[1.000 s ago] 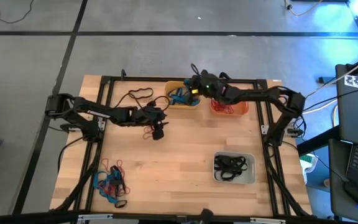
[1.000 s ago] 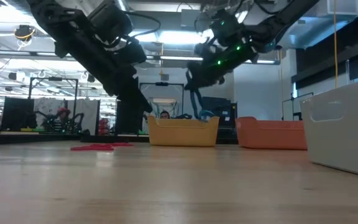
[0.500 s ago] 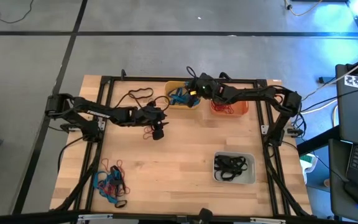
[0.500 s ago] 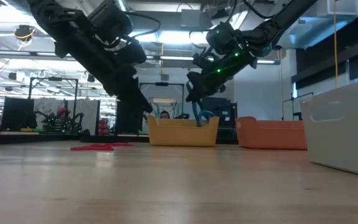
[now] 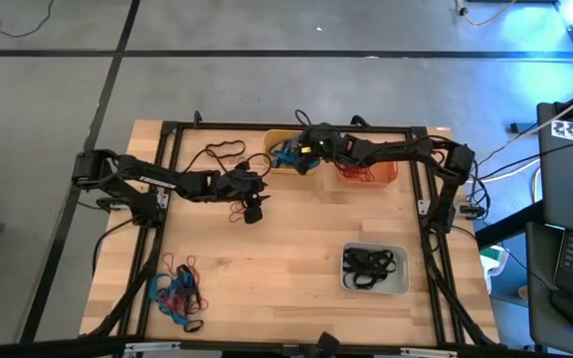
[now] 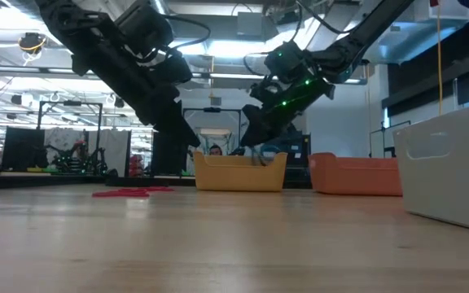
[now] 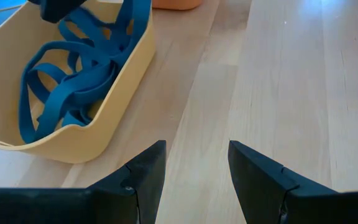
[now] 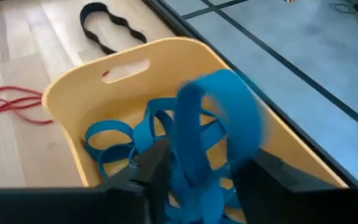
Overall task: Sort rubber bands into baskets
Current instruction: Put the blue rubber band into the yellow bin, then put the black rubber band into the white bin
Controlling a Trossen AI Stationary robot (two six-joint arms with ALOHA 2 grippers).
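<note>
Right claw (image 8: 194, 171), just spread over the yellow basket (image 8: 123, 68), has let its blue band (image 8: 219, 112) drop in.

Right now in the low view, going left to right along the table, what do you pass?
Red rubber bands lying on the wood → yellow basket, with the right gripper above it → orange basket → pale grey basket nearest the camera at the right edge.
</note>
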